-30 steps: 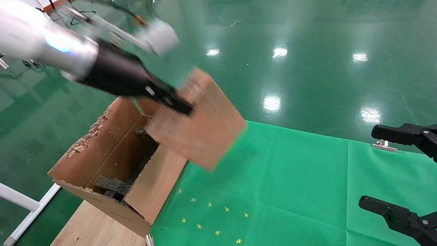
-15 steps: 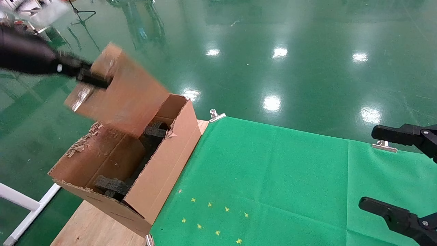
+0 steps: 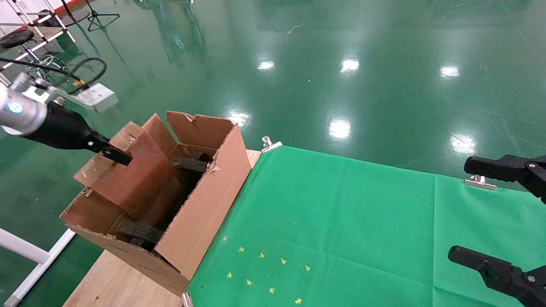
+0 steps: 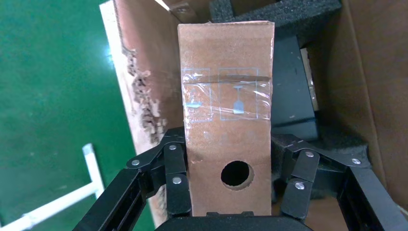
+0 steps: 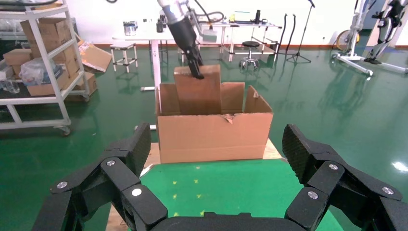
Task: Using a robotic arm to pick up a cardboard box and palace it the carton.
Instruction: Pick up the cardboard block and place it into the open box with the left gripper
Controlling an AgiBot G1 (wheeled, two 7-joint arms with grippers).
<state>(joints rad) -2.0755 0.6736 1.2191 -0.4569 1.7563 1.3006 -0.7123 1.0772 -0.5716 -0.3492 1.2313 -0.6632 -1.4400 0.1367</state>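
My left arm (image 3: 25, 115), white with a black gripper body, reaches in from the left. Its gripper (image 3: 115, 155) is shut on the small tape-wrapped cardboard box (image 3: 132, 175). The box stands tilted with its lower end inside the large torn-edged carton (image 3: 204, 204), along the carton's left wall. In the left wrist view the gripper (image 4: 231, 149) clamps the box (image 4: 226, 96) by the two sides of its slim face with the round hole (image 4: 237, 174). Black foam blocks (image 3: 140, 232) lie in the carton. My right gripper (image 3: 459, 208) is open and empty at the far right. The right wrist view shows the box (image 5: 197, 94) being lowered into the carton (image 5: 214, 134).
The carton stands on a wooden board (image 3: 115, 285) beside a green cloth (image 3: 341, 221) held by metal clips (image 3: 269, 145). Small yellow marks (image 3: 264, 273) dot the cloth. A white frame rail (image 3: 25, 251) lies low at the left. A shelf with boxes (image 5: 38, 62) stands beyond the table.
My left gripper has swung the box left from over the cloth's edge to above the carton, then down into it. The right arm has not moved.
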